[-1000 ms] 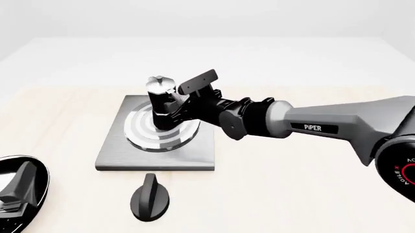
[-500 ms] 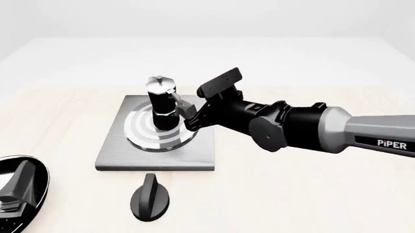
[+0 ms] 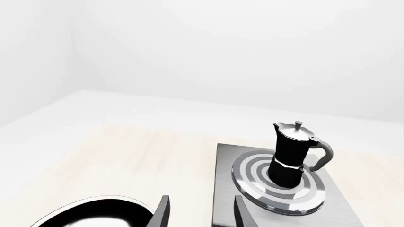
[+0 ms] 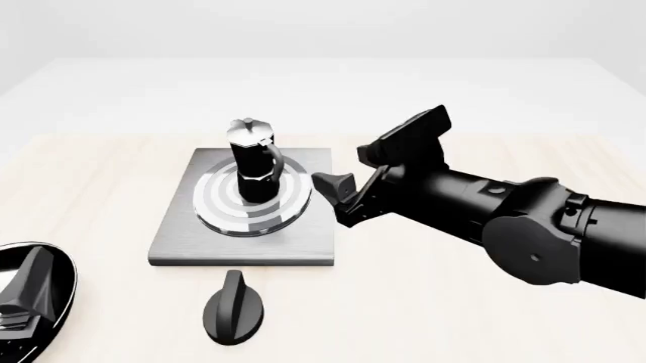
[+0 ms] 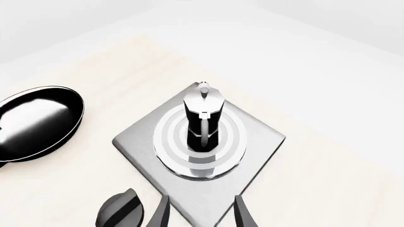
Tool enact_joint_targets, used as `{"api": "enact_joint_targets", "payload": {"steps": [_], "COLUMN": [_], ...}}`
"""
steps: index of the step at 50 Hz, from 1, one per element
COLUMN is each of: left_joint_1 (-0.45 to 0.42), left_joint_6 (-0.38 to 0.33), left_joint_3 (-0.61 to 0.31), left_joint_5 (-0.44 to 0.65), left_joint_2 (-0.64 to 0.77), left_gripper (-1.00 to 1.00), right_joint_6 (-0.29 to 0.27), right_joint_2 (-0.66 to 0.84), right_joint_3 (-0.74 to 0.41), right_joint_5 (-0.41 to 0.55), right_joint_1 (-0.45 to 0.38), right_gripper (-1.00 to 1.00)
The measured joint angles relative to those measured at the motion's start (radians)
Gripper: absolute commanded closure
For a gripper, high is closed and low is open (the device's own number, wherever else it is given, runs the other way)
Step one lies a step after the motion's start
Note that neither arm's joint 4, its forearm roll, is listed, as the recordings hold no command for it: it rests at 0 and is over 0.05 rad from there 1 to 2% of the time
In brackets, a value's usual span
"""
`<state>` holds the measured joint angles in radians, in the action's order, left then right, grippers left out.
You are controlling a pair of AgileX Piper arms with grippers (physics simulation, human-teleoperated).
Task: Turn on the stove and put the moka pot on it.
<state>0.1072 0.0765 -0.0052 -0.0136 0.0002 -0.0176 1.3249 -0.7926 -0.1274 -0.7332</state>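
The moka pot (image 4: 253,160) stood upright on the ring burner of the stove (image 4: 302,246), its handle pointing toward the arms' side. The black knob (image 4: 233,307) sat on the table (image 4: 454,302) just in front of the slab, apart from it. The right gripper (image 4: 338,195) hung just off the stove's right edge, fingers spread with nothing between them. The left gripper (image 3: 200,213) was low at the near left, fingers also apart and empty, next to a shiny black pan (image 4: 60,283)

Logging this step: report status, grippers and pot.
Right gripper open, clear of the pot. Left gripper open, empty. Moka pot upright on the stove burner. Knob untouched, nothing blocking.
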Motion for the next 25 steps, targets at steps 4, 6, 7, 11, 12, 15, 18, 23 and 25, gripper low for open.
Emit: {"api": "enact_joint_targets", "payload": {"steps": [4,6,7,11,12,15,18,23,25], "left_joint_1": [0.000,0.000,0.000,0.000,0.000,-0.001,-0.001,-0.004,-0.004], "left_joint_6": [0.000,0.001,0.001,0.003,0.004,0.005,0.005,0.005,0.005], "left_joint_3": [0.001,0.001,0.001,0.001,0.001,0.001,0.001,0.001,0.001], "left_joint_5": [-0.003,-0.004,-0.005,-0.007,-0.008,-0.009,-0.009,-0.009,-0.010], "left_joint_2": [0.000,0.000,0.000,0.000,0.000,0.000,0.000,0.000,0.000], "left_gripper": [-1.00,-1.00,-1.00,-1.00,-1.00,-1.00,-1.00,-1.00,-1.00], "right_joint_6": [0.002,-0.006,-0.008,-0.013,-0.014,-0.016,-0.016,-0.012,-0.009], "right_joint_2": [-0.054,-0.077,-0.089,-0.129,-0.139,-0.171,-0.208,-0.265,-0.288], "right_joint_3": [0.023,0.033,0.039,0.065,0.072,0.092,0.112,0.148,0.163], "right_joint_5": [0.026,0.039,0.045,0.064,0.069,0.083,0.096,0.117,0.126], "right_joint_1": [-0.003,-0.003,-0.004,-0.004,-0.004,-0.002,-0.003,0.002,0.004], "right_gripper": [-1.00,-1.00,-1.00,-1.00,-1.00,-1.00,-1.00,-1.00,-1.00]}}
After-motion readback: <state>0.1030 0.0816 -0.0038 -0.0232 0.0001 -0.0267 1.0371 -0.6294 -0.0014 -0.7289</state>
